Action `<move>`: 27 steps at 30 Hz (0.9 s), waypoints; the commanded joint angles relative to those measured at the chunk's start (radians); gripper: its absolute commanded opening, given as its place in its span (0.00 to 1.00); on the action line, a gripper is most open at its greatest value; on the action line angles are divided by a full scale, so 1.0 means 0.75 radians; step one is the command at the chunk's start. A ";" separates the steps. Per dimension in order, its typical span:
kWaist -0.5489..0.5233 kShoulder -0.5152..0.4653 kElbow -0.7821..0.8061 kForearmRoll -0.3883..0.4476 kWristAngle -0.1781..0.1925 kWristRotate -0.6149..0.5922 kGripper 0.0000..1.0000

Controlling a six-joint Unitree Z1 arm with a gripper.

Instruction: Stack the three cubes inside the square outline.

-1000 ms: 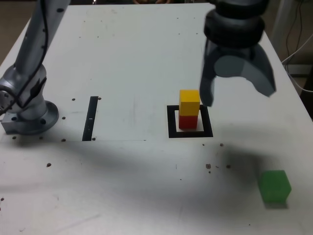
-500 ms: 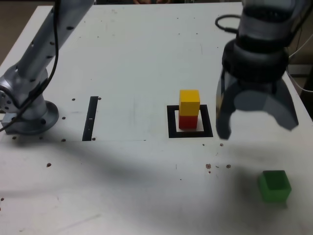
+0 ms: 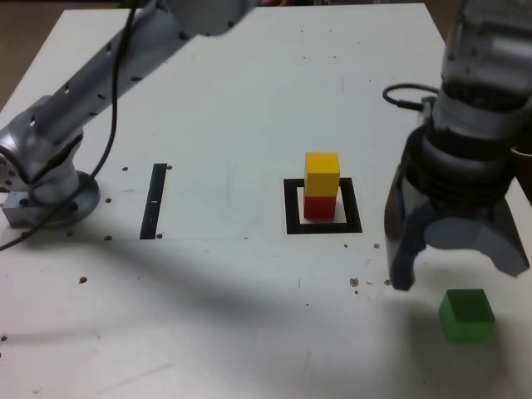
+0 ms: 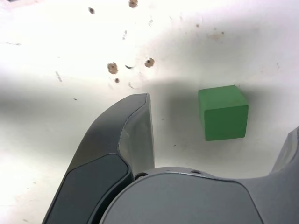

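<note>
The gripper (image 3: pixel 457 270) hangs over the white table (image 3: pixel 233 100) at the exterior view's right with its two grey jaws spread wide and nothing between them. The green cube (image 3: pixel 466 314) sits on the table just below and between the jaw tips, at about five o'clock from the square outline, apart from both jaws. In the wrist view the green cube (image 4: pixel 223 112) lies between the jaws on bare tabletop, its edges turned slightly off the line of the jaws, touching neither.

The square outline (image 3: pixel 323 207), a thick black frame, lies near the table's middle. Inside it stands the red cube (image 3: pixel 319 205) with the yellow cube (image 3: pixel 322 173) squarely on top, the two-block stack upright.

A thin black strip (image 3: pixel 155 200) lies at nine o'clock from the outline, well apart, its long axis running from twelve to six o'clock. Farther toward nine o'clock sits the arm's round grey base (image 3: pixel 50 195), from which the arm's link (image 3: pixel 108 75) rises toward the top edge. A black cable (image 3: pixel 403 98) loops at the wrist. Small dark holes (image 3: pixel 370 283) dot the table between the outline and the green cube; nothing stands between the gripper and that cube. No writing or label can be read on any cube.
</note>
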State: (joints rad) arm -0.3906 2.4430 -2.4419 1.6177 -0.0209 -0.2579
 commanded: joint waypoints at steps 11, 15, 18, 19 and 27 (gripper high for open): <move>-0.007 0.135 -0.119 0.024 -0.044 -0.007 1.00; -0.007 0.176 -0.155 0.024 -0.059 -0.003 1.00; -0.006 0.207 -0.182 0.024 -0.068 -0.001 0.99; -0.006 0.215 -0.188 0.024 -0.070 0.000 0.99; 0.002 0.244 -0.204 0.024 -0.072 0.004 0.87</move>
State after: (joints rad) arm -0.3917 2.6197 -2.5905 1.6217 -0.0739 -0.2584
